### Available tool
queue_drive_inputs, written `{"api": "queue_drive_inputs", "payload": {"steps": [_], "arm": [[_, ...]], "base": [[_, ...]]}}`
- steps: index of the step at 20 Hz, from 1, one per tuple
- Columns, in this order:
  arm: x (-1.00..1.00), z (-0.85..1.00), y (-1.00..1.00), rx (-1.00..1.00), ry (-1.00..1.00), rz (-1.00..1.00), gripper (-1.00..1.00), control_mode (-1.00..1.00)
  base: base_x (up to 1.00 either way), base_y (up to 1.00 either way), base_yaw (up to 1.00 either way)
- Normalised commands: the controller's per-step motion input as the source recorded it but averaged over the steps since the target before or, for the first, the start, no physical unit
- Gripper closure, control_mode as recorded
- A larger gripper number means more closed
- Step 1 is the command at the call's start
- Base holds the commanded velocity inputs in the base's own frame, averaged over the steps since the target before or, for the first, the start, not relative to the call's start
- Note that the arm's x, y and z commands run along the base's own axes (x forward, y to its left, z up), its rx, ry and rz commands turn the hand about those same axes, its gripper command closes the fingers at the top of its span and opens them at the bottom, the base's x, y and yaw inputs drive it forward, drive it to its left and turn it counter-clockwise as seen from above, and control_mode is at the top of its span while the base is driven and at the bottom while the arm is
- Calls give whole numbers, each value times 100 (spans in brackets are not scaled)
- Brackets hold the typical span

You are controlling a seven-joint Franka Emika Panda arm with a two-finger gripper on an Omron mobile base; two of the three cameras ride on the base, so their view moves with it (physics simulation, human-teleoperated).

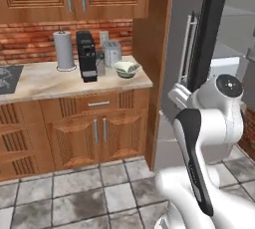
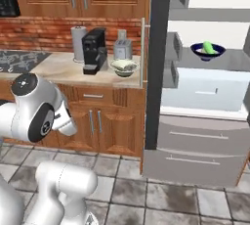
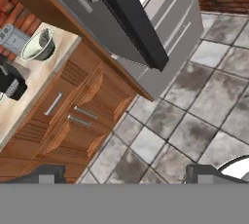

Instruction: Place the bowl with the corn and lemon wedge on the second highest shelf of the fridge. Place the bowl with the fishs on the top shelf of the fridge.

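Note:
The dark-blue bowl (image 2: 207,51) stands inside the open fridge (image 2: 210,97) on the shelf below the top shelf (image 2: 215,14). The green corn (image 2: 209,47) sticks up from it; the lemon wedge is too small to tell. The pale greenish bowl (image 1: 126,68) (image 2: 124,67) (image 3: 38,45) sits on the counter's right end, beside the fridge, with greyish fish shapes inside. In the hand view my gripper (image 3: 125,175) hangs over the floor in front of the lower cabinets, fingertips (image 3: 46,174) wide apart, open and holding nothing, well away from both bowls.
The dark fridge door (image 1: 209,24) (image 3: 121,13) stands open between the counter and the fridge's inside. A toaster stands behind the pale bowl, a coffee machine (image 1: 86,56) and paper towel roll (image 1: 63,50) to its left. Grey tiled floor (image 3: 194,111) lies below.

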Motion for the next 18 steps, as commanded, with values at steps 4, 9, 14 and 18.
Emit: {"api": "queue_drive_inputs", "payload": {"steps": [4,9,14,18], "arm": [[0,0,0,0,0,0,-100,100],[0,0,0,0,0,0,-100,100],[0,0,0,0,0,0,-100,100],[0,0,0,0,0,0,-100,100]], "base": [[100,88,-23],[100,63,-32],[89,1,-33],[83,0,-23]]}}
